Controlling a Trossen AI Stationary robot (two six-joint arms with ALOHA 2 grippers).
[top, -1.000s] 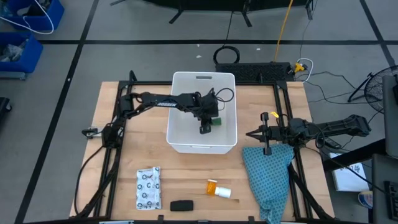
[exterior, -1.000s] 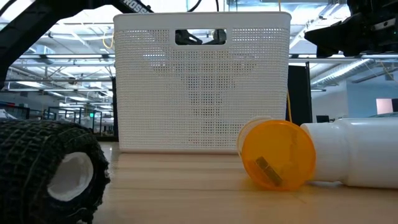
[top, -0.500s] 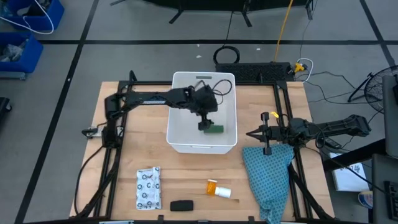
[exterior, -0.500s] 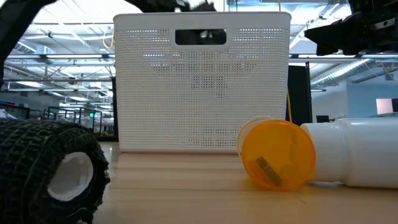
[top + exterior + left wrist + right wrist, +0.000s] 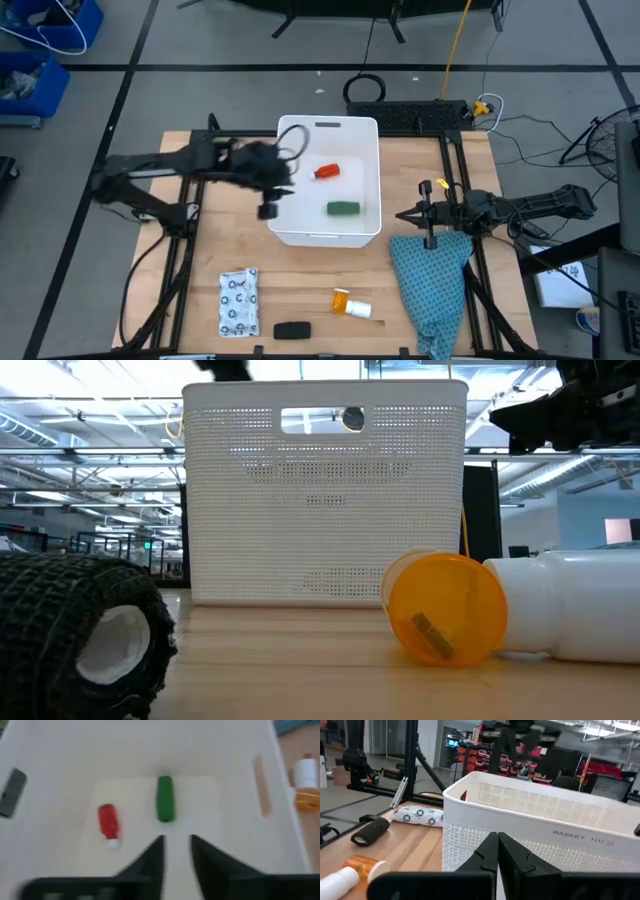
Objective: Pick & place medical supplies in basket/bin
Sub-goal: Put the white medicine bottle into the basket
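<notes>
The white tub (image 5: 372, 222) stands mid-table. On its floor lie the green oblong (image 5: 343, 208) and the red-and-white bottle (image 5: 327, 172), both also in the left wrist view (oblong (image 5: 165, 798), bottle (image 5: 108, 821)). My left gripper (image 5: 268, 211) hangs open and empty above the tub's left rim. The white dotted packet (image 5: 238, 302), the black oblong (image 5: 291, 330) and the orange vial (image 5: 350, 303) lie on the table near its front edge. My right gripper (image 5: 402, 215) is shut and empty, right of the tub, above the table.
A teal patterned cloth (image 5: 430, 280) lies at the near right, under my right arm. Black frame rails (image 5: 185, 240) run along the table's left and right sides. In the low view the vial (image 5: 445, 608) and the black oblong (image 5: 70, 630) lie in front of the tub (image 5: 325, 490).
My left gripper had the green oblong low inside the tub and has left it on the tub floor. It has then risen and gone toward the table's left edge, out over the tub's left rim. The red-and-white bottle, hidden under the arm before, now shows.
</notes>
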